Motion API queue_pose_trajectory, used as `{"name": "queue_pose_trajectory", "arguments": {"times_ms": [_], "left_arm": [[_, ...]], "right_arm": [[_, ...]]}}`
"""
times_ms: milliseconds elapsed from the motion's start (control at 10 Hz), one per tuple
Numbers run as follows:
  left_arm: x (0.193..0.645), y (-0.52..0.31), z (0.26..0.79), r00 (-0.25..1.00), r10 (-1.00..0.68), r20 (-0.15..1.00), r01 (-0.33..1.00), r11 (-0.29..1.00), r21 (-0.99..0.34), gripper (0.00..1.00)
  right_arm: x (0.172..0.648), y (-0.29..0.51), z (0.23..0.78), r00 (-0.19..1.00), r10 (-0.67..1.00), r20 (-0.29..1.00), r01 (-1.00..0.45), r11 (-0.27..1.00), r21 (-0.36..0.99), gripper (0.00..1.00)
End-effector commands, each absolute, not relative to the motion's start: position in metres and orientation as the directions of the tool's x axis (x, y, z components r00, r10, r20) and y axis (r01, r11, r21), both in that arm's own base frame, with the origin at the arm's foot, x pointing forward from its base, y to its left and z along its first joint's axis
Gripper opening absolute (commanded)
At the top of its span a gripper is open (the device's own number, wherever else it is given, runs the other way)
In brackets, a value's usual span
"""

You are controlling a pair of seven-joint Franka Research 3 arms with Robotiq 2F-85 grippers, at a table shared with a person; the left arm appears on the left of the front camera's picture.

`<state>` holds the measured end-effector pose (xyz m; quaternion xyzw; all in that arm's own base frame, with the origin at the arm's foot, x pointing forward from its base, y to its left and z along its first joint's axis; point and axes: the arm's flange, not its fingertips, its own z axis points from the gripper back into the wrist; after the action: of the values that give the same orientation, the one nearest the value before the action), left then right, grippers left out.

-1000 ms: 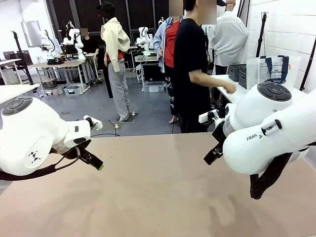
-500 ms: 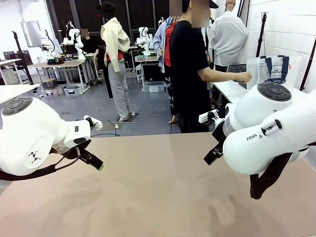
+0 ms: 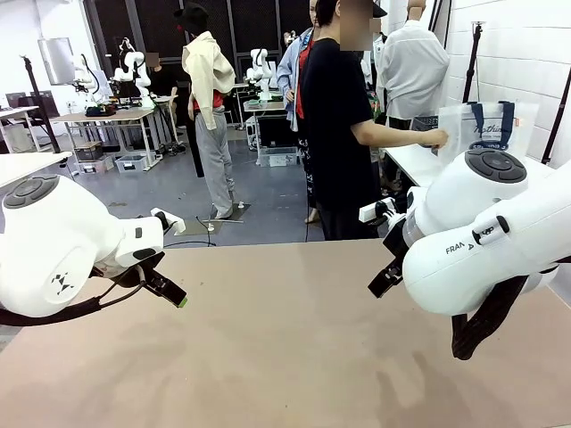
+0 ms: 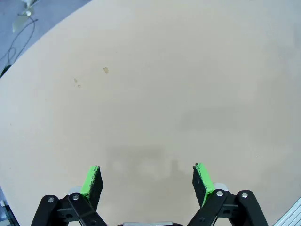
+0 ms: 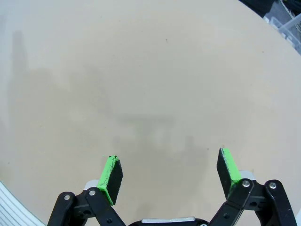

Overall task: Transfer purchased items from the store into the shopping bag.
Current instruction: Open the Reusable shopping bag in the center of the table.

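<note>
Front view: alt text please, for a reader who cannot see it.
A person in a black T-shirt stands beyond the tan table, reaching a hand to the clear shopping bag on a side table at far right. In the foreground the white left arm and right arm enter from the sides, left tool and right tool hanging above the tabletop.

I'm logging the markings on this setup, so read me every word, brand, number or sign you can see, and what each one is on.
"FRAN A": dark letters on the right arm, on its white shell, beside a black clip.
Navy script on the shopping bag: too blurred to read.
Small dark emblem on the left arm: a mark, not letters.
Table: no print in either wrist view.
</note>
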<state>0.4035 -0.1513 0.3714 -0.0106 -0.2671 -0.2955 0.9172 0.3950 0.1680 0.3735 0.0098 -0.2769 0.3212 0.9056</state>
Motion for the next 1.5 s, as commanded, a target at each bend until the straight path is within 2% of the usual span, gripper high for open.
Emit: {"name": "queue_pose_trajectory", "arguments": {"times_ms": [0, 1400], "left_arm": [[0.4037, -0.1508, 0.3714, 0.683, -0.535, 0.497, 0.547, 0.826, 0.138, 1.0], [0.4037, -0.1508, 0.3714, 0.683, -0.535, 0.497, 0.547, 0.826, 0.138, 1.0]], "right_arm": [[0.395, 0.1679, 0.3734, 0.64, 0.576, 0.508, -0.587, 0.794, -0.16, 1.0], [0.395, 0.1679, 0.3734, 0.64, 0.576, 0.508, -0.587, 0.794, -0.16, 1.0]]}}
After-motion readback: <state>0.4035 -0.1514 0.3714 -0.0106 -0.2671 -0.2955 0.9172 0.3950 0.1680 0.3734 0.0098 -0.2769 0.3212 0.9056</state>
